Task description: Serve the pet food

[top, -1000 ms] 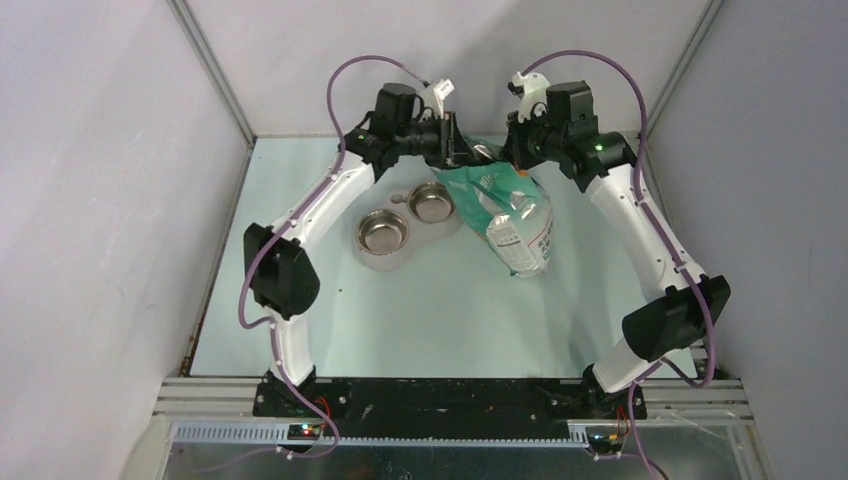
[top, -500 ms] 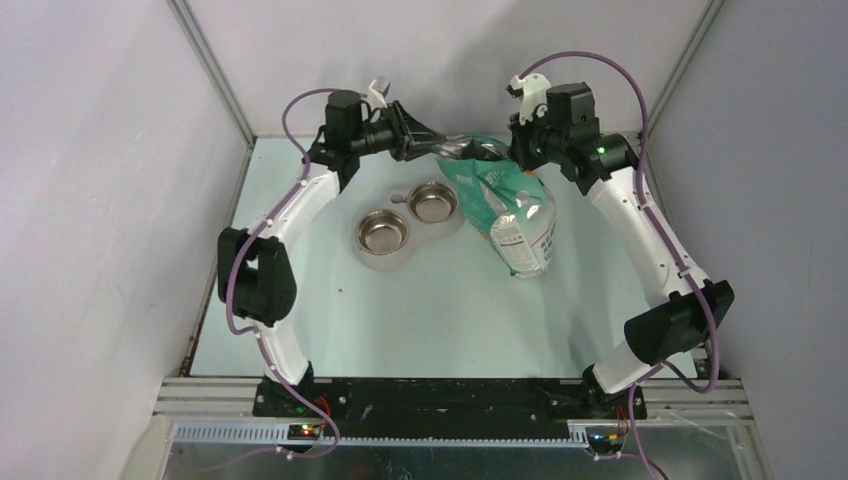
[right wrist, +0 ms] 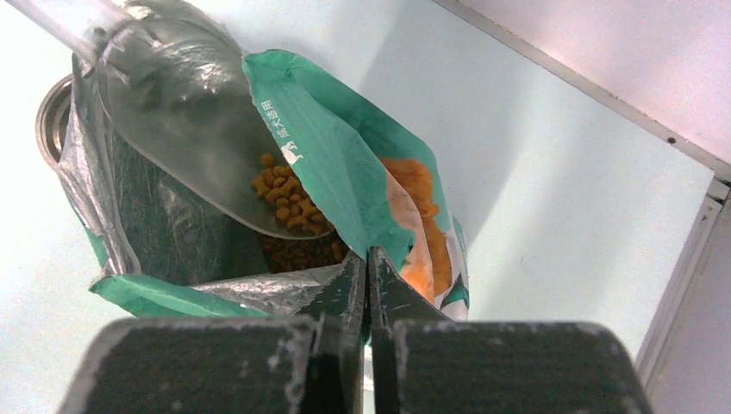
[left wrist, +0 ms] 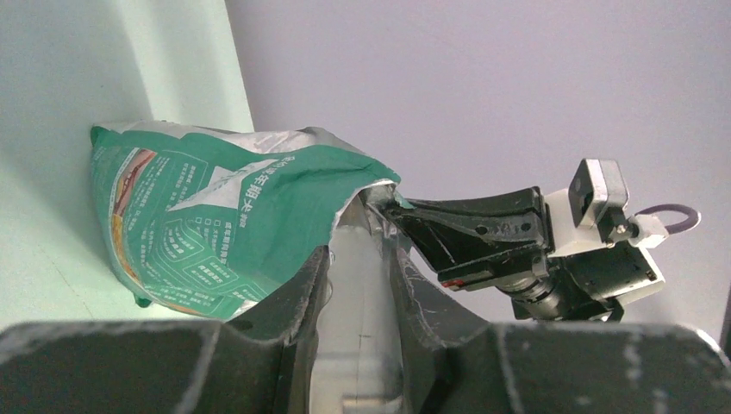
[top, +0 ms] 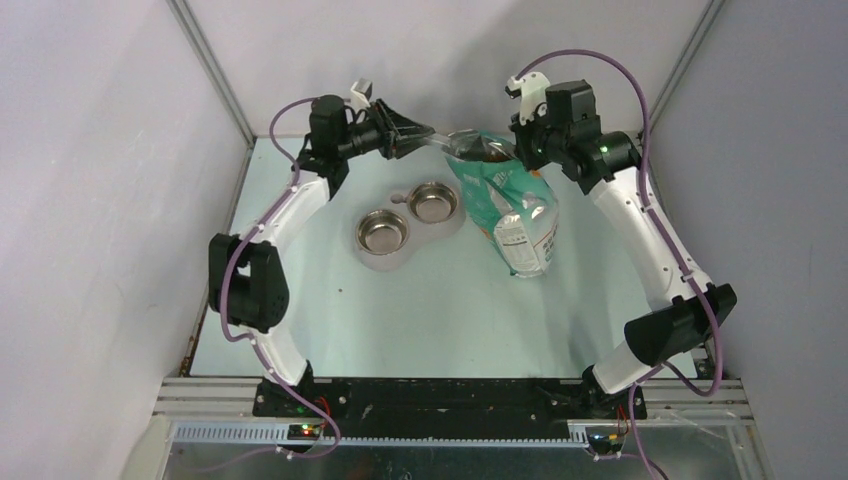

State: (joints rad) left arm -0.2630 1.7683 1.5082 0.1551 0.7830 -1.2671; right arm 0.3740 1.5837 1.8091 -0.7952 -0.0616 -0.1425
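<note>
- The left gripper (top: 408, 133) clamps the handle of a clear scoop (right wrist: 185, 112), whose long axis runs rightward into the bag's mouth.
- The right gripper (right wrist: 369, 269) is pinched shut on the rim of the bag (right wrist: 332, 151).
- The pet food (right wrist: 284, 203) lies at the scoop's lip, with more below it in the bag.
- The bowls (top: 383, 232) stand on the bench (top: 440, 320), beside the bag and nearer the left arm.
- How much food the bag holds is hidden.

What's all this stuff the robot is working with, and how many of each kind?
2 bowls
1 bag
1 scoop, with some kibble in it
Total: 4 things, loose kibble not counted
</note>
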